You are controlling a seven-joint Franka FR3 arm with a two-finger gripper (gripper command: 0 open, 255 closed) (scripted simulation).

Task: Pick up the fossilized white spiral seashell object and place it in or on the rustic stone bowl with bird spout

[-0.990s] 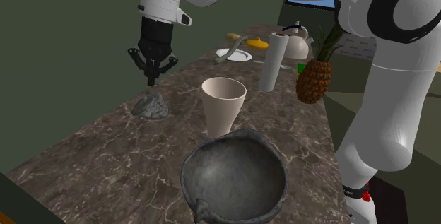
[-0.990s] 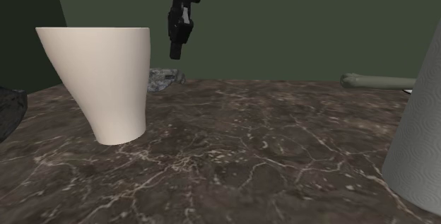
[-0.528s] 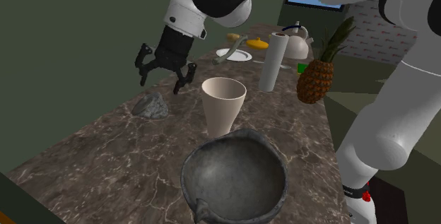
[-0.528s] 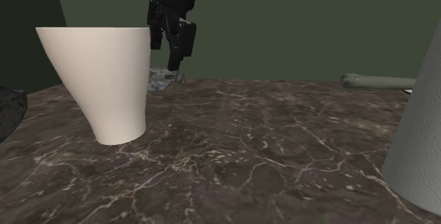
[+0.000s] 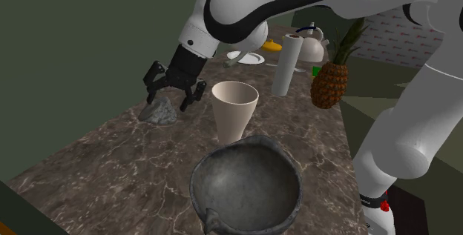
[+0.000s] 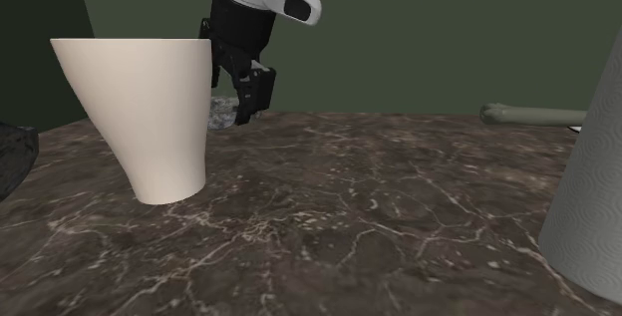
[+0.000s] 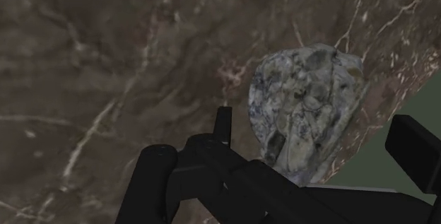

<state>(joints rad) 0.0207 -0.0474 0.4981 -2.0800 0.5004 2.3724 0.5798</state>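
End effector point(image 5: 168, 96) is spread wide, jaws released and gripping nothing, tilted down over the shell point(image 5: 158, 113) on the shoulder view's left. From the wrist, the end effector point(image 7: 283, 145) has the shell point(image 7: 304, 109) framed between the two black fingers, and I can't see either pad touching it. It's a straddle, not a hold. The second exterior view shows the end effector point(image 6: 244, 95) low, just above the shell point(image 6: 223, 115), which peeks out behind the cream cup point(image 6: 150, 115). The shell is a mottled grey-blue lump with greenish patches, and it sits flat on the dark veined desk point(image 5: 111, 167), close to the desk's far edge. I'd read it as rigid and stone-like, probably with some weight, rough enough not to be slippery but lumpy enough to twist in a poor grip. My call is to take it across the narrower waist, low on the body, so that the pads meet its two flanks squarely and not a sloping ridge. The cream cup point(image 5: 235, 107) stands just beside the carry path, so the lift wants height. The dark stone bowl point(image 5: 248, 189) waits well apart from the shell, nearest the stand, open and wide. It looks a forgiving target.
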